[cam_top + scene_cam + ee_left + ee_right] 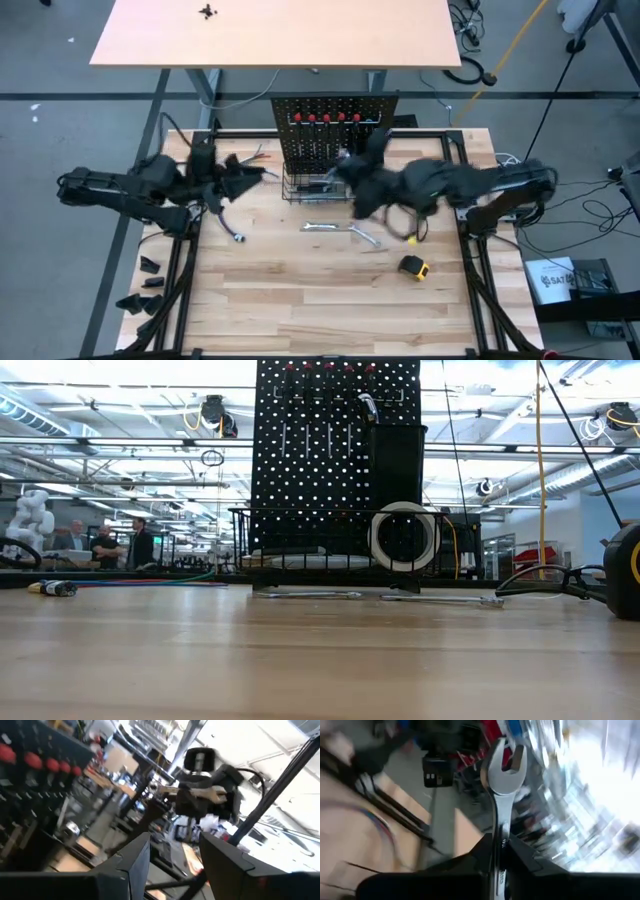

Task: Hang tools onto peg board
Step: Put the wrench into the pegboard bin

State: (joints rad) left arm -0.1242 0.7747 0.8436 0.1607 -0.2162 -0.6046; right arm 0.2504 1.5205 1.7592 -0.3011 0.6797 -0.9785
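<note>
So the surface (300, 290) is a pale butcher-block top with a black frame round its edges, and the peg board (330, 135) stands upright at the middle of the far edge, red-handled screwdrivers (325, 118) hanging in a row along its top. The wire basket (300, 545) runs along its base with a white tape roll (404, 537) sitting in it. Out on the wood, near the middle, lie two silver wrenches (340, 229), and the yellow-black tape measure (414, 266) sits toward the right edge, well apart from them.

The room behind is a big open lab: ceiling rails, cables, a few people (105, 545) standing far off, plus another pale table (275, 32) past the far edge.

Right pincer (352, 165) is up by the board's right side, clenched on a wrench (502, 780), open-end jaw sticking out past the fingers. Left pincer (262, 173) hovers near the far-left part of the surface, fingers (135, 860) parted with nothing between them.

Hard to make out: both wrist views are blurry, the basket's other contents are just dark shapes, and the low view cuts the tape measure off at its right side. From above, the right arm hides some of the basket.
</note>
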